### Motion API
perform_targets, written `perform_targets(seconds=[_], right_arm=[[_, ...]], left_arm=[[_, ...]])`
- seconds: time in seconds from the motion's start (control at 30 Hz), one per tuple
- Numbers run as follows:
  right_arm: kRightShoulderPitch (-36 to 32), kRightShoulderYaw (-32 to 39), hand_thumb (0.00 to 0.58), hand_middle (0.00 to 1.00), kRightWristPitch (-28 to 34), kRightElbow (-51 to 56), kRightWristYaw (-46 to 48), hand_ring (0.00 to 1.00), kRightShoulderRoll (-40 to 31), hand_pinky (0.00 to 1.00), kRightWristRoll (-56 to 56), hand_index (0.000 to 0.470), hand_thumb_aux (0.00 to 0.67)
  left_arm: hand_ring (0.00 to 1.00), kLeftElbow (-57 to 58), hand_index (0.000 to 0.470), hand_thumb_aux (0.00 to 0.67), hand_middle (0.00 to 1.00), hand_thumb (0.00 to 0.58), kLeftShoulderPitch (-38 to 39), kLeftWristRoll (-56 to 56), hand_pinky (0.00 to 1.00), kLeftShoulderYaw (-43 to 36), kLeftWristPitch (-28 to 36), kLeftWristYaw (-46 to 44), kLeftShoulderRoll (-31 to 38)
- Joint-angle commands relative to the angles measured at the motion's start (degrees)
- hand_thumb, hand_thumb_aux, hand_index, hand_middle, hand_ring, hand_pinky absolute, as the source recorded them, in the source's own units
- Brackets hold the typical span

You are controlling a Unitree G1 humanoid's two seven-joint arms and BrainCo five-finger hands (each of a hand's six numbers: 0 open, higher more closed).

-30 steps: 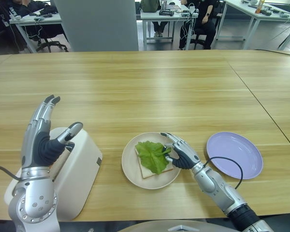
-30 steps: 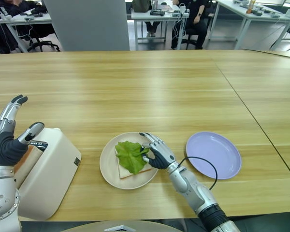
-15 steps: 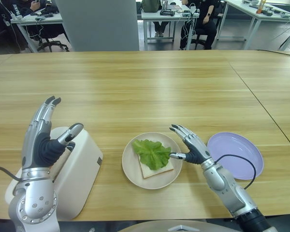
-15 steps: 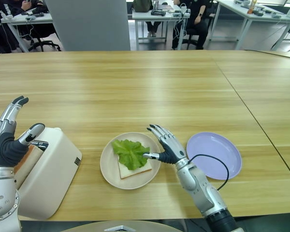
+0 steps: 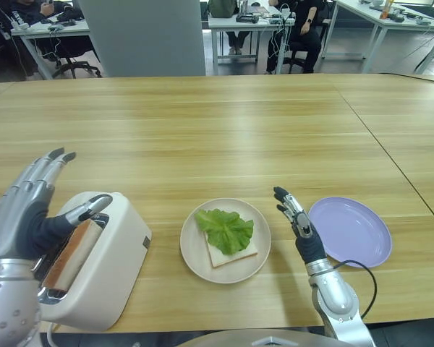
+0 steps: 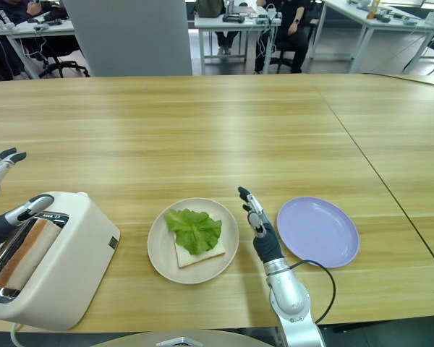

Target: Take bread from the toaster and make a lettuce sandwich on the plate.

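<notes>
A cream toaster [image 5: 105,267] stands at the near left with a slice of bread [image 5: 70,255] in its slot. My left hand [image 5: 30,214] hovers open just left of and above the slot, its thumb over the toaster's top. On the beige plate [image 5: 193,252] lies a bread slice [image 5: 235,253] with a green lettuce leaf [image 5: 225,228] on top. My right hand [image 5: 298,230] is raised open, edge-on, between this plate and the purple one, touching nothing.
An empty purple plate [image 5: 351,230] sits right of the beige plate. A black cable [image 5: 356,272] loops beside my right forearm. A table seam [image 5: 390,159] runs diagonally at the right. Desks and chairs stand beyond the far edge.
My right hand let go of the lettuce, drew back to the right and turned upright. My left hand moved left, baring the bread in the toaster slot.
</notes>
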Motion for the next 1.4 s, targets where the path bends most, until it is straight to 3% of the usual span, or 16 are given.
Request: perform_targets(seconds=[0.03,0.27,0.67,1.03,1.07,1.1,1.17,1.2,1.27,1.33,1.37,1.4], right_arm=[[0.00,0.20,0.000,0.04,0.94,0.65,-0.23,0.04,0.78,0.04,0.88,0.000,0.000],[-0.45,-1.33,0.000,0.03,0.44,3.20,-1.47,0.03,0.49,0.03,-0.65,0.000,0.000],[-3.34,-1.89,0.000,0.03,-0.30,7.72,-3.20,0.03,1.35,0.03,-2.98,0.000,0.000],[-5.36,-3.43,0.000,0.04,-0.33,7.97,-2.91,0.04,0.72,0.04,-2.47,0.000,0.000],[-5.28,-3.55,0.000,0.04,-0.38,8.07,-2.91,0.04,0.65,0.04,-2.43,0.000,0.000],[-5.20,-3.61,0.000,0.04,-0.45,8.22,-2.91,0.04,0.62,0.04,-2.42,0.000,0.000],[-5.15,-3.64,0.000,0.04,-0.60,8.66,-2.88,0.04,0.64,0.04,-2.47,0.000,0.000],[-5.18,-3.66,0.000,0.04,-0.67,8.86,-2.84,0.04,0.64,0.04,-2.46,0.000,0.000],[-5.19,-3.59,0.000,0.04,-0.74,9.08,-2.80,0.04,0.67,0.04,-2.49,0.000,0.000],[-5.37,-3.59,0.000,0.04,-0.74,9.28,-2.72,0.04,0.65,0.04,-2.52,0.000,0.000],[-5.47,-3.61,0.000,0.04,-0.75,9.39,-2.64,0.04,0.60,0.04,-2.50,0.000,0.000],[-5.52,-3.63,0.000,0.04,-0.75,9.46,-2.58,0.04,0.51,0.04,-2.54,0.000,0.000]], left_arm=[[0.00,2.49,0.000,0.000,0.00,0.000,3.85,-0.93,0.00,5.55,-0.46,-4.41,1.26],[0.00,3.61,0.000,0.000,0.00,0.000,11.41,-0.81,0.00,13.28,-2.16,-10.04,2.38],[0.00,2.08,0.000,0.000,0.00,0.000,15.82,-3.90,0.00,9.74,-5.07,-15.18,-0.79],[0.00,5.86,0.000,0.000,0.00,0.000,17.36,2.58,0.00,4.98,-8.84,-12.61,-3.47],[0.00,6.12,0.065,0.095,0.00,0.152,17.11,2.78,0.00,5.01,-8.97,-12.43,-3.38],[0.00,6.31,0.065,0.095,0.00,0.152,16.90,2.92,0.00,5.02,-9.05,-12.34,-3.27],[0.00,6.40,0.258,0.376,0.00,0.468,16.58,3.10,0.00,5.11,-9.05,-12.21,-3.20],[0.00,6.38,0.258,0.376,0.00,0.468,16.50,3.23,0.00,5.11,-9.01,-12.16,-3.24],[0.00,6.57,0.339,0.494,0.00,0.540,16.24,3.60,0.00,5.24,-9.06,-11.98,-3.11],[0.00,6.97,0.350,0.510,0.00,0.547,16.01,4.02,0.00,5.33,-9.18,-11.74,-3.01],[0.00,6.98,0.449,0.654,0.00,0.580,15.95,4.09,0.00,5.27,-9.21,-11.64,-3.14],[0.00,6.90,0.460,0.670,0.00,0.580,15.80,4.18,0.00,5.15,-9.15,-11.62,-3.20]])
